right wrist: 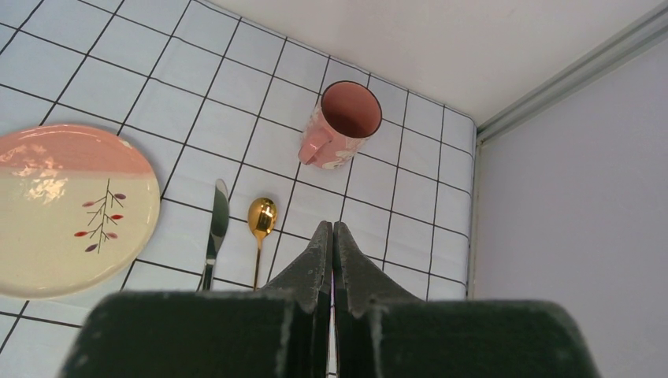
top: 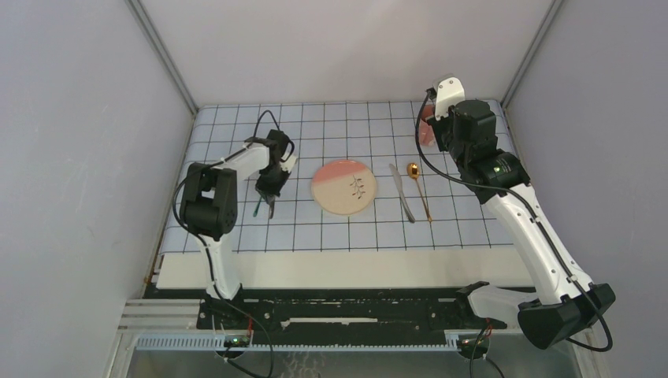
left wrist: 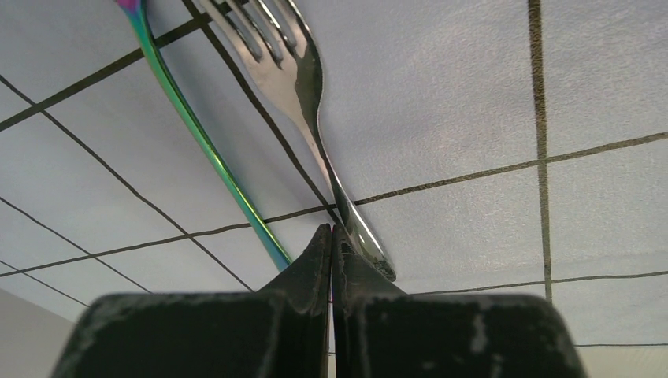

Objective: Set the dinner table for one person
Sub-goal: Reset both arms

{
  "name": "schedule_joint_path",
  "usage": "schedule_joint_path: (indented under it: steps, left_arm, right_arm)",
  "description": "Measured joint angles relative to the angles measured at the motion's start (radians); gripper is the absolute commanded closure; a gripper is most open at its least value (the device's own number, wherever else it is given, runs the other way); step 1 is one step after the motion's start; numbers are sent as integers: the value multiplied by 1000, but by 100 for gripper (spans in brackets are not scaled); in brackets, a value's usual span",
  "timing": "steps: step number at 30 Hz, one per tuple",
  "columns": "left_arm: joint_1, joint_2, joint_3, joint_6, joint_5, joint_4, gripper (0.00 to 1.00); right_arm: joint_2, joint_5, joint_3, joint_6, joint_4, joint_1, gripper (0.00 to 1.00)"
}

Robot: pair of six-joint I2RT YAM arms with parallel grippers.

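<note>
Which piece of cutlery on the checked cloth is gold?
The shiny gold spoon, right of the silver knife; the steel fork is silver, and the thin utensil handle beside it is rainbow-tinted.

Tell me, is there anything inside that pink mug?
Nothing shows inside the pink mug: from the right wrist view only bare pink inner wall is visible. The near side hides part of the bottom, so that part cannot be seen.

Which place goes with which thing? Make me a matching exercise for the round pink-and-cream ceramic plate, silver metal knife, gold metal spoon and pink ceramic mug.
1 plate; 2 knife; 3 spoon; 4 mug.
A far right part of the gridded cloth; B between plate and spoon; C middle of the cloth; D just right of the knife.
Pairs: 1-C, 2-B, 3-D, 4-A.
</note>
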Motion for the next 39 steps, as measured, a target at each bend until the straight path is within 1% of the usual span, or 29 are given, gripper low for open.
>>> schedule_joint_path:
  steps: [4, 8, 9, 12, 16, 18, 21, 23, 26, 33, 39]
  left_arm:
    - [-10, 0, 0, -5, 0, 0, 100]
    - [-11, 0, 0, -6, 0, 1, 90]
    - [-12, -1, 0, -6, -1, 2, 86]
    - [-12, -14, 0, -10, -5, 1, 84]
    - [-12, -78, -5, -11, -28, 5, 86]
    - [-12, -142, -19, -11, -35, 23, 90]
    - [-12, -248, -27, -11, -22, 37, 99]
    - [-12, -288, -27, -12, 1, 46, 100]
    - [-19, -277, -42, -12, 31, 64, 100]
    - [-50, -162, -127, -12, 90, 66, 100]
    - [-53, -154, -127, -13, 111, 62, 100]
  right_arm:
    - [0, 0, 0, 0, 0, 0, 100]
    - [0, 0, 0, 0, 0, -1, 100]
    - [0, -1, 0, 0, 0, -1, 100]
    - [0, -5, 0, 2, 0, -1, 100]
    - [5, -12, 0, 4, 2, -2, 100]
    - [10, -15, 0, 4, 4, -3, 100]
    - [20, -15, 0, 4, 9, -5, 100]
    - [24, -15, 0, 4, 9, -6, 100]
    - [25, -15, 0, 4, 11, -6, 100]
    - [25, -15, 0, 3, 16, -6, 100]
    - [25, -15, 0, 3, 14, -6, 100]
